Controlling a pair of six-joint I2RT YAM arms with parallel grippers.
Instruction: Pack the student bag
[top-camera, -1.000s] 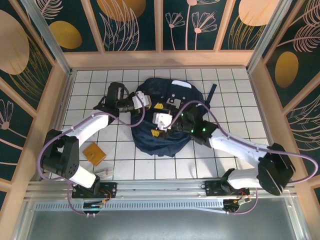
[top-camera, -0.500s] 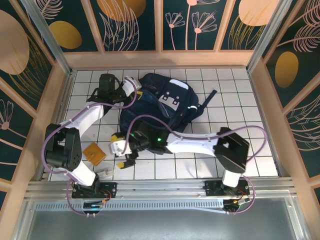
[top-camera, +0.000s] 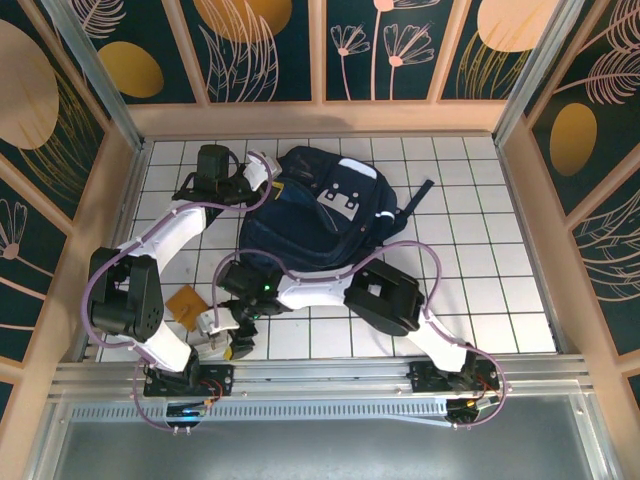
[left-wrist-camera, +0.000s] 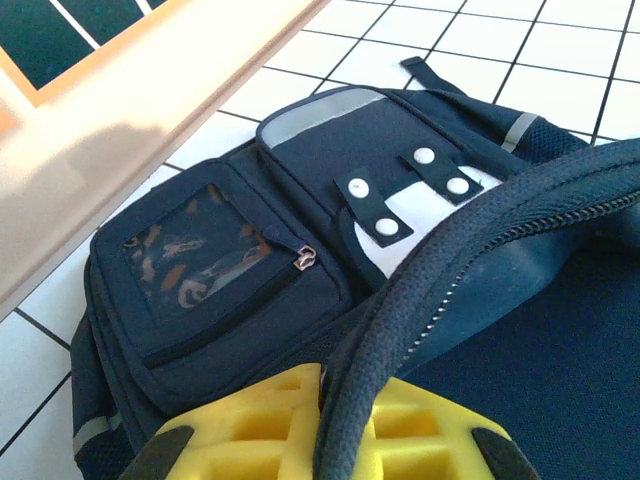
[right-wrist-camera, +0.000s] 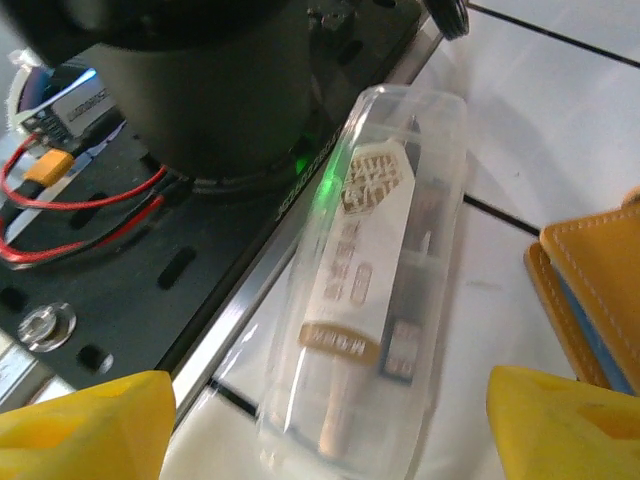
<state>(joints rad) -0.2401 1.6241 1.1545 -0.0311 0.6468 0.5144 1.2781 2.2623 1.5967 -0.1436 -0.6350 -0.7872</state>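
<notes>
Though earlier beside student bag (top-camera: 310, 240), right hand (right-wrist-camera: 328, 425) now wide open over clear case (right-wrist-camera: 390, 250); left hand (left-wrist-camera: 320, 440) tight on bag.

White tiled worktop (top-camera: 480, 290), dark grid lines, evenly lit. A pale wooden frame (top-camera: 320, 118) runs along its far edge, and teal panels (top-camera: 260, 50) with gold discs and leaf drawings rise behind. A metal rail (top-camera: 330, 375) lines the near edge.
</notes>
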